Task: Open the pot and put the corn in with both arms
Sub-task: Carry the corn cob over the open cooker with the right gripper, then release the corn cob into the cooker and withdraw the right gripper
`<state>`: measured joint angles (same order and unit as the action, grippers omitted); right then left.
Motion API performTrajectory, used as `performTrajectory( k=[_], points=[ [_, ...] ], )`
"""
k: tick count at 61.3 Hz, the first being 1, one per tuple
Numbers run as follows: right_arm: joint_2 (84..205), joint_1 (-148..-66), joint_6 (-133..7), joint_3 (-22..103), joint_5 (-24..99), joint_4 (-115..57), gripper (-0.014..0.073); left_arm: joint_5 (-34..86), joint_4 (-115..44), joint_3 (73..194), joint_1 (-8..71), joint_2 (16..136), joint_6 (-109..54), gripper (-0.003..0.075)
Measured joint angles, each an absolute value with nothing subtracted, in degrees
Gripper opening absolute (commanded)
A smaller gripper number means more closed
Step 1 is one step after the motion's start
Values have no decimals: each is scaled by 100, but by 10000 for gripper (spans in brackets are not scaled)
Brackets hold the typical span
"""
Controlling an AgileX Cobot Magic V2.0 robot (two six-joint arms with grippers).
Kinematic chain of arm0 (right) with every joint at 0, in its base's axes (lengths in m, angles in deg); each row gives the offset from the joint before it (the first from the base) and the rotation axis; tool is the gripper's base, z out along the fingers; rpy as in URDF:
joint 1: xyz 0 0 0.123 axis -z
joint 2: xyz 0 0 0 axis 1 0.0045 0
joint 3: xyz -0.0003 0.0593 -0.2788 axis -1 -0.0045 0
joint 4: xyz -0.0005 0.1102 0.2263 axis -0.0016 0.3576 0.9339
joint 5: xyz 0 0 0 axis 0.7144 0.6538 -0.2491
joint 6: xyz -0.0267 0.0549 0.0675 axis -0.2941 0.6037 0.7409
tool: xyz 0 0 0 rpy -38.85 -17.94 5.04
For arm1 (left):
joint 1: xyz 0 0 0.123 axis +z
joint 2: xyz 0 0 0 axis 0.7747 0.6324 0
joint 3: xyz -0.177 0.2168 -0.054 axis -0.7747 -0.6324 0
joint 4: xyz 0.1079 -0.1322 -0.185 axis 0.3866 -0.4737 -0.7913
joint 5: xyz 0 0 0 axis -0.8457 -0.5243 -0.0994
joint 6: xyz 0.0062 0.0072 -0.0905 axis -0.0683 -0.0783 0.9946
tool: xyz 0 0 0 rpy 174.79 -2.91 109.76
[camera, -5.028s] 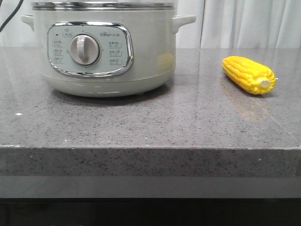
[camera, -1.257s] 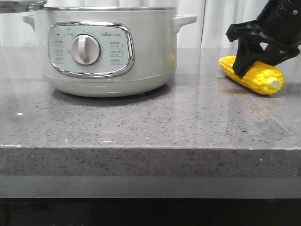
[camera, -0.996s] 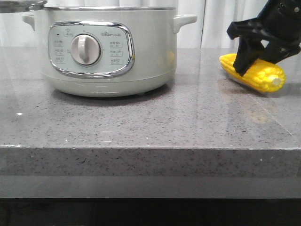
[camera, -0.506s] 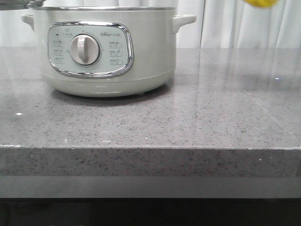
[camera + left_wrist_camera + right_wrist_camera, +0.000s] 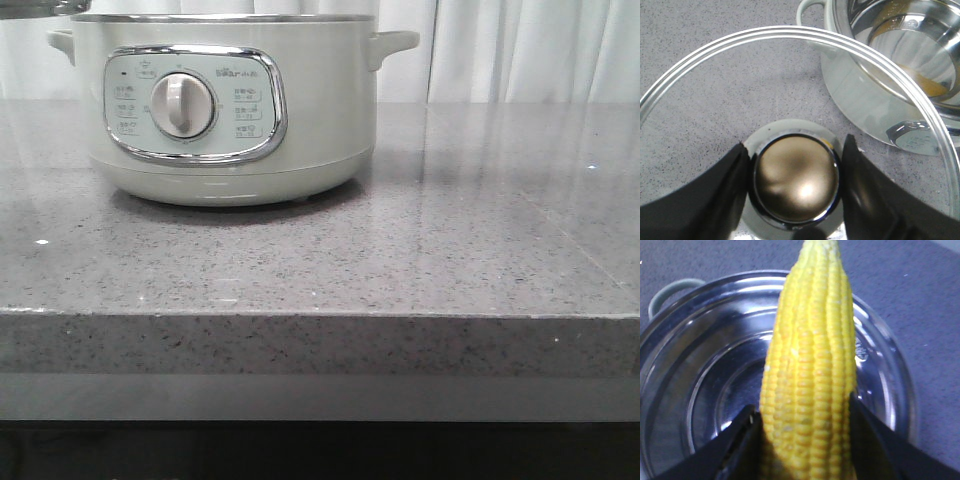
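The pale-green pot [image 5: 220,110] stands open at the back left of the counter, its steel rim bare. In the left wrist view my left gripper [image 5: 797,150] is shut on the bronze knob [image 5: 796,180] of the glass lid [image 5: 790,32], held off to the side of the pot [image 5: 900,60]. A sliver of that lid [image 5: 40,6] shows at the front view's top left. In the right wrist view my right gripper [image 5: 802,407] is shut on the yellow corn [image 5: 810,360], which hangs over the pot's shiny steel inside [image 5: 705,390]. Neither gripper nor the corn shows in the front view.
The grey speckled stone counter [image 5: 450,230] ends in a straight front edge [image 5: 320,315]. White curtains [image 5: 530,50] hang behind it. The pot's side handle [image 5: 392,42] sticks out to the right.
The right gripper lifted the corn off the counter's right side and up out of the front view. The lid stays held up at the far left.
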<state>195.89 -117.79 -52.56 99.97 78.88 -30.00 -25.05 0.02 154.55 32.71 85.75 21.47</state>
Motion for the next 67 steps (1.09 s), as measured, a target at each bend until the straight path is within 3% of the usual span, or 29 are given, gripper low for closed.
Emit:
performTrajectory(
  k=[13,29,40,50,60,67],
  points=[
    [20338,-12061,-5256,10379,8133,-3000,170,-2505,2,15455,3271,8575,2147,208],
    [20427,-12082,-5256,10425,8391,-3000,181,-2505,2,15455,3271,8575,2147,208],
    [20451,-12082,-5256,10424,8488,-3000,344,-2505,2,15455,3271,8575,2147,208],
    [20475,-12082,-5256,10424,8501,-3000,419,-2505,2,15455,3271,8575,2147,208],
    [20484,-12082,-5256,10424,8515,-3000,551,-2505,2,15455,3271,8575,2147,208],
    [20484,-12082,-5256,10461,8554,-3000,582,-2505,2,15455,3271,8575,2147,208]
  ],
)
